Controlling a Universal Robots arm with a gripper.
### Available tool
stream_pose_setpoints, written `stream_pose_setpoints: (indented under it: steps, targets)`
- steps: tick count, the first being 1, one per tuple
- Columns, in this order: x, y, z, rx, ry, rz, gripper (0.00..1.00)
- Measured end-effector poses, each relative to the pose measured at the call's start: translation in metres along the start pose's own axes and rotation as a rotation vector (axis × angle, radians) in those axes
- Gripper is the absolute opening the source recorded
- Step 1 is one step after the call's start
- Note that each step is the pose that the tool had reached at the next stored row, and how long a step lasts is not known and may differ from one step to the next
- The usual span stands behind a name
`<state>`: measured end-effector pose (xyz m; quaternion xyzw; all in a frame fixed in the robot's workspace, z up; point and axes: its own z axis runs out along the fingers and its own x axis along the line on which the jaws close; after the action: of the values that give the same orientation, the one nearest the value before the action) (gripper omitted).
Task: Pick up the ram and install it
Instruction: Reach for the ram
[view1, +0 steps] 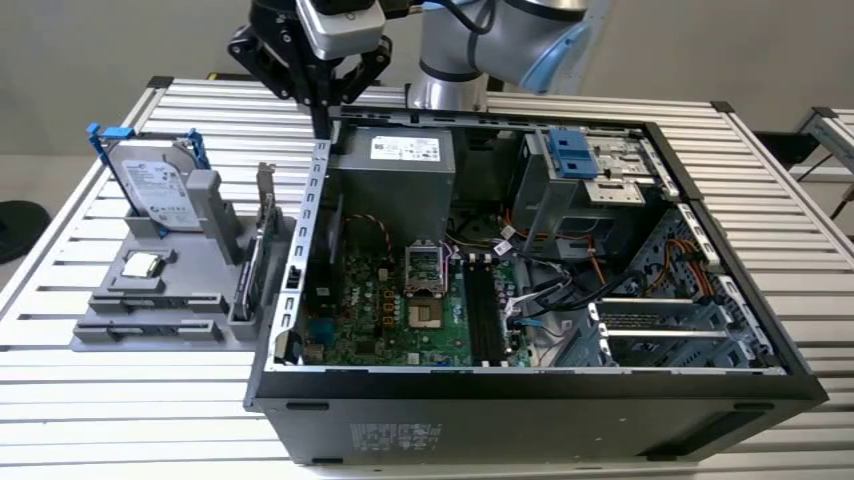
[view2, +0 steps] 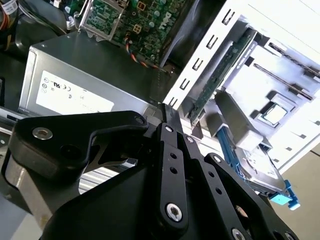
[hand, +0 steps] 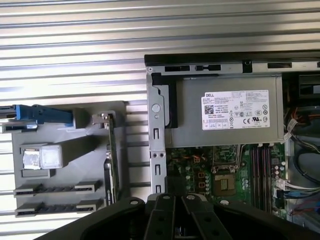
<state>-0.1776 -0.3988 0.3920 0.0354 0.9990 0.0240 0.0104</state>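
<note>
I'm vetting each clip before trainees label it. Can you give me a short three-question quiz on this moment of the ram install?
1. True or false: the processor chip lies on the grey fixture, outside the computer case.
2. The hard drive with blue brackets is: A) standing on edge in the fixture, B) lying flat beside the fixture, C) mounted in the case.
3. Which labelled box inside the case is the gripper closest to?
Key: 1 true; 2 A; 3 the power supply, at the case's corner.
</note>
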Motion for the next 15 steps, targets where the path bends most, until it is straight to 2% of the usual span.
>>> stream_pose_setpoints:
  steps: [15]
  targets:
    - [0.008,-0.0006,0.0,0.0,0.0,0.0,0.0]
